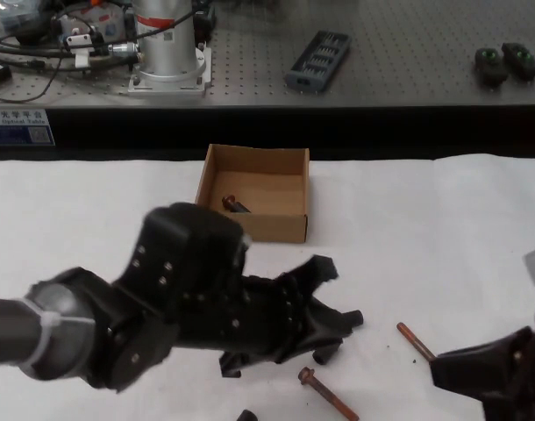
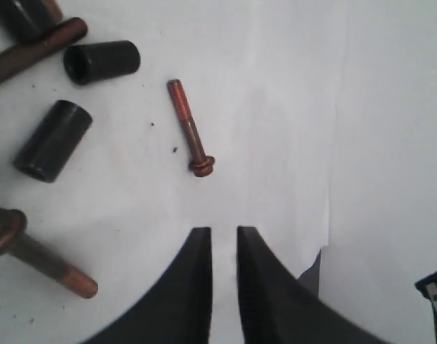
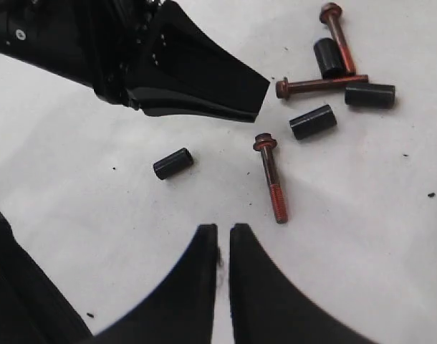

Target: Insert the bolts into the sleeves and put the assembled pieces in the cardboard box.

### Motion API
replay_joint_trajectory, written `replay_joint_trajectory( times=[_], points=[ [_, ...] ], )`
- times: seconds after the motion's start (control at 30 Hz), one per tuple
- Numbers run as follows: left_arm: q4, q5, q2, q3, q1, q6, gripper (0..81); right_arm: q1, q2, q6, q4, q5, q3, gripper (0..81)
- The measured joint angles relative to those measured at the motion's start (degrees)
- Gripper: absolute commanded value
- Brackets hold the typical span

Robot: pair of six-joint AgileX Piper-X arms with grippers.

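While what looks like one assembled piece (image 1: 235,205) lies in the cardboard box (image 1: 276,228) at twelve o'clock, I count several bolts (image 3: 271,177) and sleeves (image 3: 173,163) loose on the surface (image 1: 425,246) toward six. Pinched closed and empty: left claw (image 2: 224,233), right claw (image 3: 223,229). Most of the job remains, I judge.

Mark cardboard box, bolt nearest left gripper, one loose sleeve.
cardboard box (image 1: 266,227), high view, front wall.
bolt (image 2: 188,126), left wrist view, mid-shank.
sleeve (image 3: 173,163), right wrist view, outer side.
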Motion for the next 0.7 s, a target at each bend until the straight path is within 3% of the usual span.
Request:
replay_joint_trajectory(
  times=[0.33,0.53,0.7],
  points=[
    [-0.02,8.81,0.04,0.0,7.98,2.04,9.4,0.0,17.89,0.0,-11.05,-2.8,0.0,6.1],
    [2.56,9.38,-2.85,0.0,12.99,5.07,6.5,0.0,28.82,0.0,-14.23,-3.34,-1.14,6.1],
    [12.23,6.85,-7.72,0.0,17.22,13.25,6.5,0.0,34.25,0.0,-14.4,-3.34,-4.52,6.1]
  ],
)
